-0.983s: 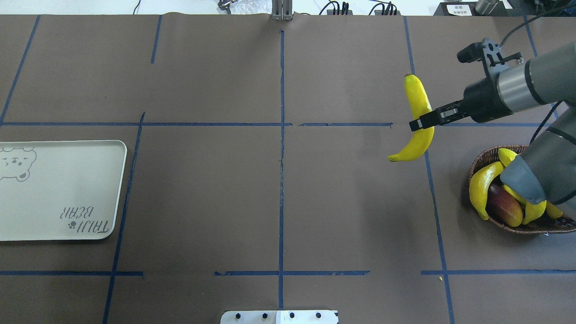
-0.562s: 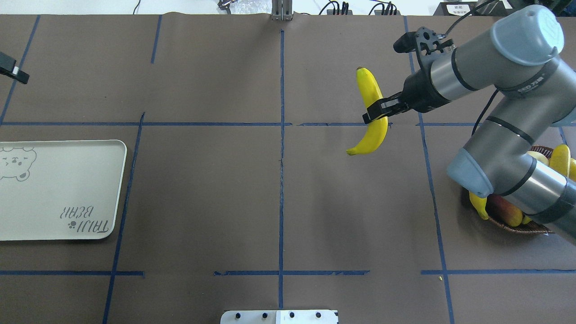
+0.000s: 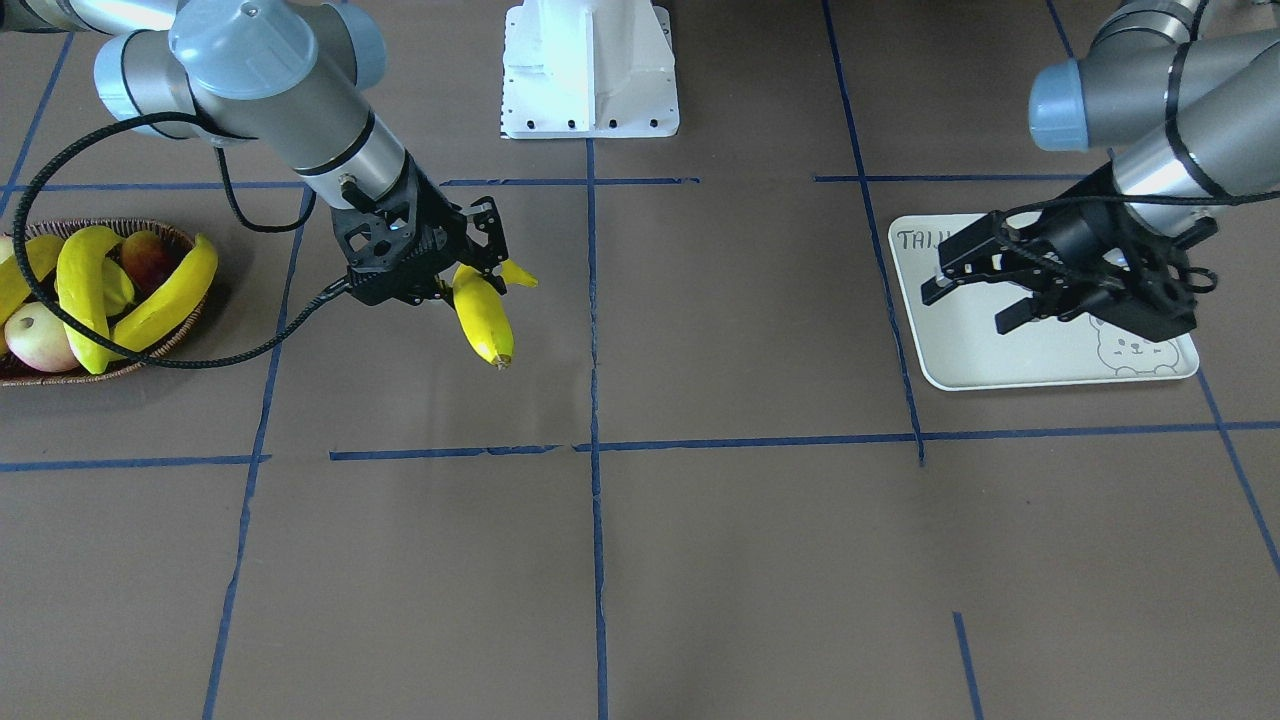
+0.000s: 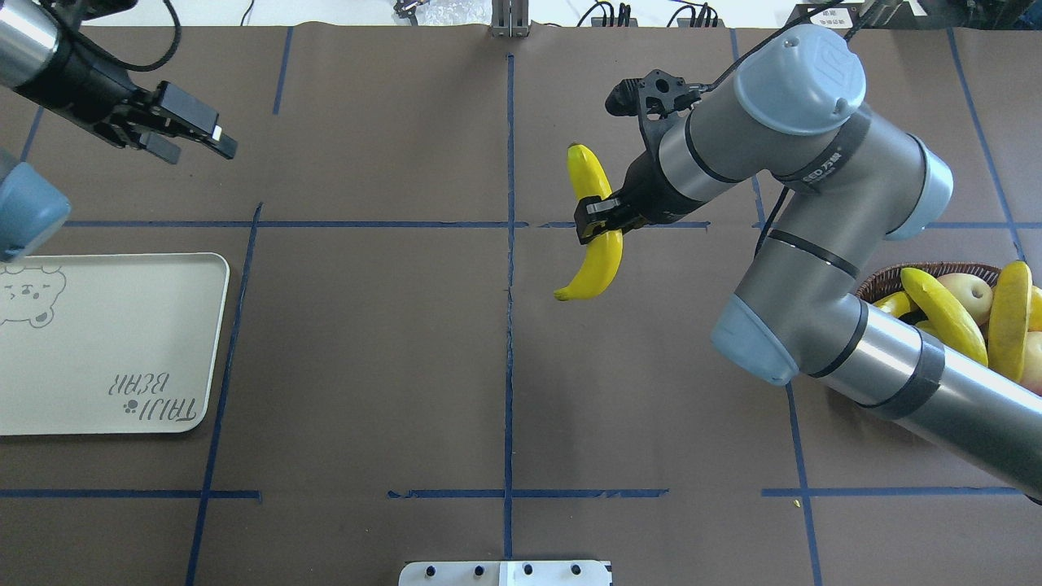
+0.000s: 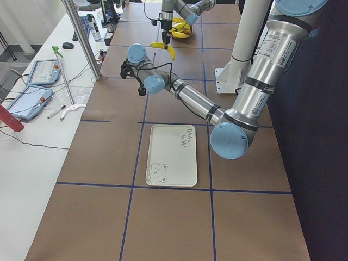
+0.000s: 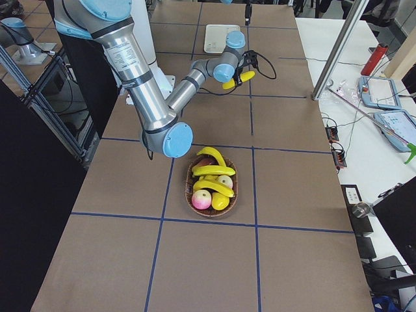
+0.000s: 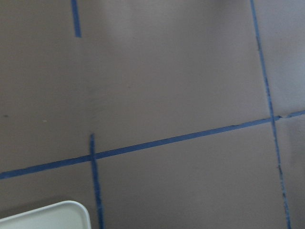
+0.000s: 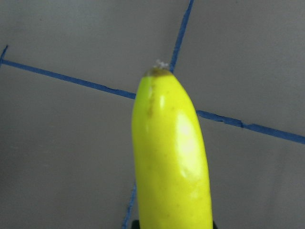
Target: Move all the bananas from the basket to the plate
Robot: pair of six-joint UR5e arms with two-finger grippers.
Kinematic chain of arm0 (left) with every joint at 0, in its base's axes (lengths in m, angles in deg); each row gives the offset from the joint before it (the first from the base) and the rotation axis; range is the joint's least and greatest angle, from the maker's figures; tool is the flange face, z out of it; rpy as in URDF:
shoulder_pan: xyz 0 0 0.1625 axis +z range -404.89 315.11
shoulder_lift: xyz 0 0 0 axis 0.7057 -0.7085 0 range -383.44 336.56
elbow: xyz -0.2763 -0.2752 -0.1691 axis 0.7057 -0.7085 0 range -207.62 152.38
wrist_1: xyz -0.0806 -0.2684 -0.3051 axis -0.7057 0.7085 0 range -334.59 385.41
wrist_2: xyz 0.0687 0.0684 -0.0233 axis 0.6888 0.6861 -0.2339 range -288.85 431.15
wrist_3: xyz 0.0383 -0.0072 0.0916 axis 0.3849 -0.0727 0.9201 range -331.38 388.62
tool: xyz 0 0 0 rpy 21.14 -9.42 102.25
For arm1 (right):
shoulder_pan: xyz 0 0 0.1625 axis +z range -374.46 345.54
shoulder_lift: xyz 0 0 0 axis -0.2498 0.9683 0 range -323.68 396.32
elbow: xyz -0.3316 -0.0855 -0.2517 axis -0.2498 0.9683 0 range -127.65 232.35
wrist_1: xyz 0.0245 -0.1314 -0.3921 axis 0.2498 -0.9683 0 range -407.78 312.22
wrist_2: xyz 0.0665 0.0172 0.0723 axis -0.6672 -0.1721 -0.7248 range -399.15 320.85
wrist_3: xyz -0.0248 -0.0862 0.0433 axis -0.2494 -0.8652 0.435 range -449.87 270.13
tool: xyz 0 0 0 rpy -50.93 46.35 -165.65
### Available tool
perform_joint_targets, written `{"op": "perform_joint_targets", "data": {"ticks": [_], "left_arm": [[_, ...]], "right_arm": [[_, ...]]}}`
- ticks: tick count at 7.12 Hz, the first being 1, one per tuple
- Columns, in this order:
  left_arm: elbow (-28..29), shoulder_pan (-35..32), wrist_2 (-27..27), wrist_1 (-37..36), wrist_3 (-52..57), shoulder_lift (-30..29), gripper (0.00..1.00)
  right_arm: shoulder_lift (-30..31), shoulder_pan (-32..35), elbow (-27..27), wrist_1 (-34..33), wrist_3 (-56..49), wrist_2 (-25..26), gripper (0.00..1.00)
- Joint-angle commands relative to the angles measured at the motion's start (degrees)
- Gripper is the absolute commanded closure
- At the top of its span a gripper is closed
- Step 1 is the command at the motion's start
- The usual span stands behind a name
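**Banana held mid-table, handover likely next**

One banana [image 4: 597,259] is clamped around its middle by the right gripper [image 4: 600,227] and held off the table near the centre line. The mid-length grip is judged to keep it balanced. Three more bananas [image 3: 88,285] lie in the basket [image 3: 150,360] at the right end, among rounder fruit [image 3: 35,337]. The plate [image 4: 114,350] lies bare at the left end, well apart from the basket. The left gripper [image 3: 967,304] is spread wide with nothing in it, raised near the plate and turned toward the centre, probably so the banana can be passed across. The table [image 4: 366,382] is covered in brown paper gridded with blue tape [image 4: 509,366]. Beyond it, side benches [image 5: 22,157] with tablets [image 5: 23,102] are seen.
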Motion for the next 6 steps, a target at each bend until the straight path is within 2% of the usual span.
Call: {"op": "perform_joint_targets", "data": {"ticks": [1,2,3,4,5,6], "left_arm": [[1.2,3.2,2.0,1.2,-10.6,-6.8,0.00],[1.2,4.4,3.3,2.3,-13.4,-9.4,0.00],[1.9,7.7,7.0,8.8,-18.1,-10.0,0.00],[2.7,11.7,13.0,16.9,-25.8,-9.9,0.00],[2.8,14.7,17.1,18.4,-27.3,-9.9,0.00],[2.8,15.7,18.4,18.5,-27.5,-10.0,0.00]], "right_arm": [[-5.0,-3.8,2.2,-0.1,6.8,3.9,0.98],[-6.6,-5.5,3.1,0.2,6.9,7.5,0.97],[-8.1,-6.6,3.2,0.3,6.9,8.4,0.97],[-8.7,-7.6,3.2,0.2,7.4,8.5,0.97],[-9.2,-8.1,3.2,0.1,8.4,9.3,0.97],[-9.6,-8.6,3.2,0.1,8.4,9.7,0.97]]}}
